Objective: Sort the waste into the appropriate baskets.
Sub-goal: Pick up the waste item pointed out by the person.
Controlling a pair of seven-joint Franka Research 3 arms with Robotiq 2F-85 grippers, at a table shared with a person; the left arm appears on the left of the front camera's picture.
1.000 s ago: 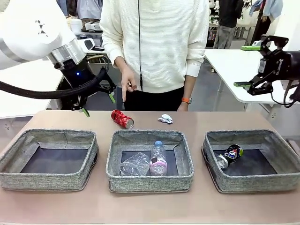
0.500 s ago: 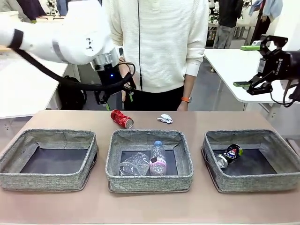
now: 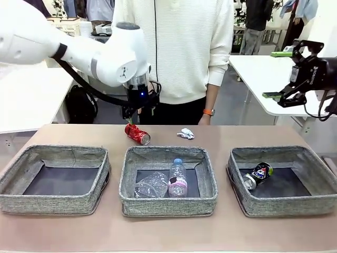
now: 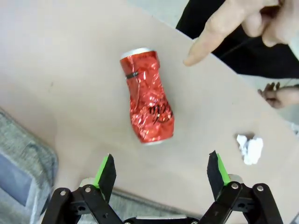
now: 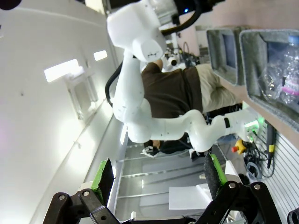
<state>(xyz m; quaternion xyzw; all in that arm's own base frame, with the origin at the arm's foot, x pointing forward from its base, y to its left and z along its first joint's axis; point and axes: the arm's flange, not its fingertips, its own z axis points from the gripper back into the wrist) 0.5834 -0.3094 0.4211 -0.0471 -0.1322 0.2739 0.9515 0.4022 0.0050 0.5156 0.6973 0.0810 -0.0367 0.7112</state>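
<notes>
**A:** How many pieces, and where do they sit from the left end effector?

**B:** Five pieces of waste and three baskets. A crumpled red metal can lies on its side on the smooth pinkish-brown bench. It is straight ahead of the end effector, between the lines of its two fingers, and untouched. A small white paper wad lies off to that end effector's right, apart from the can.

**A:** And the rest?

**B:** Three low grey woven-fabric baskets stand in a row on the robot's side of it. The middle basket is nearest. It holds a clear plastic bottle with pink label and blue cap beside a crushed clear label-less bottle. The right basket holds one dented dark blue can. The left basket shows its dark grey bottom.

**A:** How do the end effectors stand?

**B:** Both are spread wide and grip nothing. The right end effector hangs high, well above and beyond the right basket.

**A:** Is anything in the way?

**B:** A person's hand points one finger near the red can's top end, without touching it.

**A:** What about the room?

**B:** The person, in a white sweater, stands at the far side, and there are white tables behind.
</notes>
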